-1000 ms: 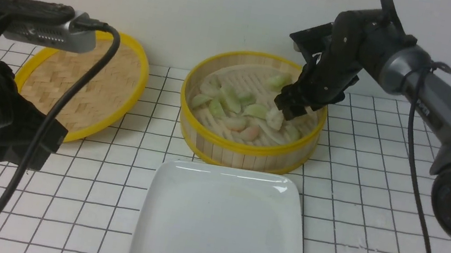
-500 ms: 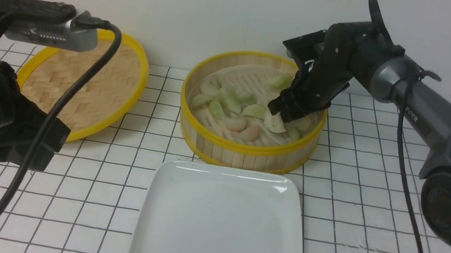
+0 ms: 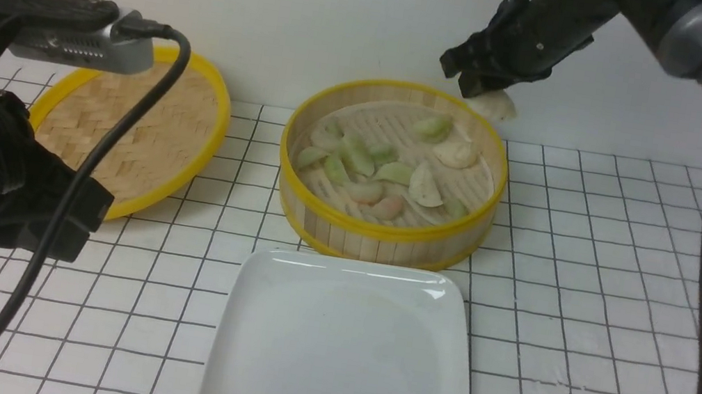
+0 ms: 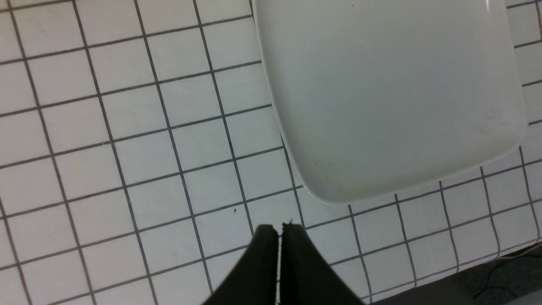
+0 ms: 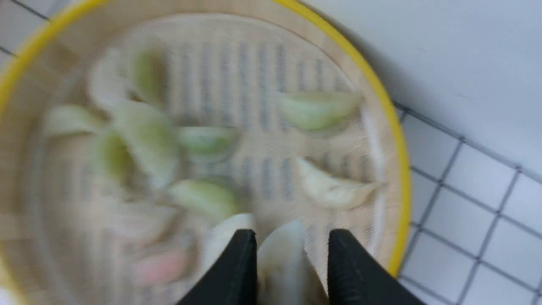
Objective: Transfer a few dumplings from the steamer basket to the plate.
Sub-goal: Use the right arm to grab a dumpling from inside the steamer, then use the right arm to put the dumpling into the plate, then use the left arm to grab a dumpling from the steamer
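My R pincer [image 3: 478, 90] is up in the air over the far right rim of the steamer basket [image 3: 379, 244]. Its black fingers [image 5: 241, 262] are closed partway on one cream-white dumpling [image 3: 495, 104], a soft pleated crescent, clear of the basket. R wrist view shows it wedged between the two fingers, pale and doughy.

The other dumplings [image 3: 390, 171] lie loose on the slatted bamboo floor: mostly pale green, a couple cream, a couple pinkish. Wrist view of them is blurred. Basket is round, upright slat wall w/ yellow rims top and bottom.

The plate [image 3: 340, 357], glossy white, squarish w/ rounded corners and a shallow rim, sits just in front of the basket on the white tiled surface [image 3: 588, 298]. A flat woven lid [image 3: 129, 127], yellow-rimmed, lies to the left.

My L pincer [image 4: 278, 232] is closed tight w/ nothing in it, up in the air well left of the plate.
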Robot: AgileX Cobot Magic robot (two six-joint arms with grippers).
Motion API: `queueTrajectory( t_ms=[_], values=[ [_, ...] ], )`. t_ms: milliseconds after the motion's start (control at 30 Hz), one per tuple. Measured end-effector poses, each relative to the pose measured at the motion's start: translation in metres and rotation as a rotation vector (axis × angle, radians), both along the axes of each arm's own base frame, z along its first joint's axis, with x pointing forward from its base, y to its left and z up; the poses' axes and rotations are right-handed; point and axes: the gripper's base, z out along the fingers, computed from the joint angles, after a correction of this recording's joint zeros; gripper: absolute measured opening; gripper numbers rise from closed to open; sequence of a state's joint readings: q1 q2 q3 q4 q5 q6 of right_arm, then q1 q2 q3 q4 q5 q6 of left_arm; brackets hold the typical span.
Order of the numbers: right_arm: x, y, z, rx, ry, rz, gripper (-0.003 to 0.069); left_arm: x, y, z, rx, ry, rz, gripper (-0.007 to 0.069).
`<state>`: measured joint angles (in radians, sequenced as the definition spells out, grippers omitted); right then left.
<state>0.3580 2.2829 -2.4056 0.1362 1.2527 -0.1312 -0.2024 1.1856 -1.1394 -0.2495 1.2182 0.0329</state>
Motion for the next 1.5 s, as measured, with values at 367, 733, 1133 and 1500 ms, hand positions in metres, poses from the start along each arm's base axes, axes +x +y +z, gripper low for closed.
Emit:
queueTrajectory(
  t_ms=[367, 733, 1133, 1500],
  values=[
    [-0.107, 0.039, -0.052, 0.018, 0.408, 0.168, 0.0198, 0.019, -0.005, 0.0, -0.036, -0.052, 0.02, -0.0006],
    [-0.127, 0.07, -0.117, -0.059, 0.565, 0.226, 0.0308, 0.131, -0.07, -0.025, 0.033, -0.002, -0.144, -0.0006],
    [-0.135, 0.055, -0.055, -0.082, 0.381, 0.225, 0.0451, 0.228, -0.126, -0.06, 0.149, -0.133, -0.27, 0.0077],
    [-0.23, -0.009, 0.075, 0.038, 0.108, 0.229, 0.0379, 0.28, -0.133, -0.128, 0.334, -0.242, -0.299, 0.0369]
  ],
)
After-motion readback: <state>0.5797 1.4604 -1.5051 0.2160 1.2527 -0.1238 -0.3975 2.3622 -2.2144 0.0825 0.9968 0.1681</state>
